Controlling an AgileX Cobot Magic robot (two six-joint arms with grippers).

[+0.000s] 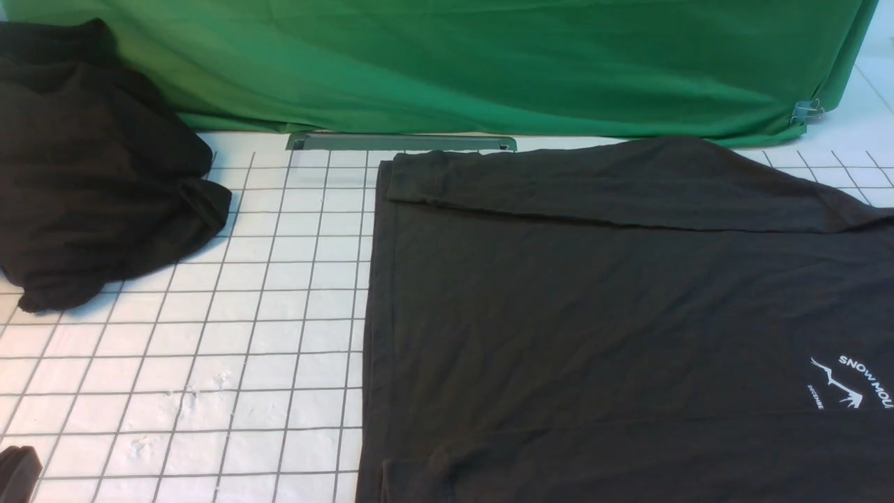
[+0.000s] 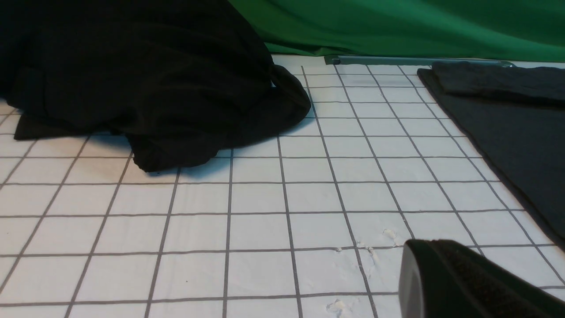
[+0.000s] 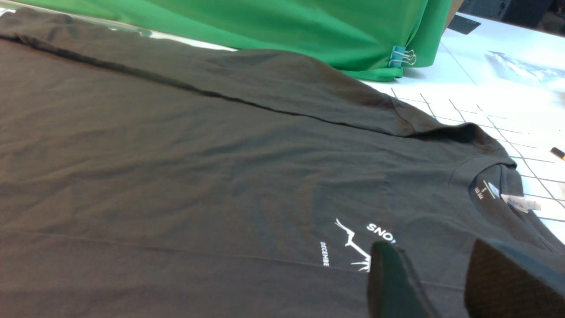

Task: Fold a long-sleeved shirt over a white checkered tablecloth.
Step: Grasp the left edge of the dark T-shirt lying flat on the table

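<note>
Rightward in frame, long-sleeved shirt (image 1: 594, 314) lay flat on white checkered tablecloth (image 1: 279, 349); right pincer (image 3: 435, 269) stood part open by print (image 3: 351, 240); left pincer (image 2: 446, 278) spread could not be told.

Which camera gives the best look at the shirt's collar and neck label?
The right wrist view: the collar and its neck label show plainly. The front view cuts the long-sleeved shirt off before the collar; the left wrist view catches only its opposite edge.

The long-sleeved shirt (image 1: 594, 328) lies spread on the white checkered tablecloth (image 1: 279, 335), a black cloth heap (image 1: 91, 175) far left.
</note>
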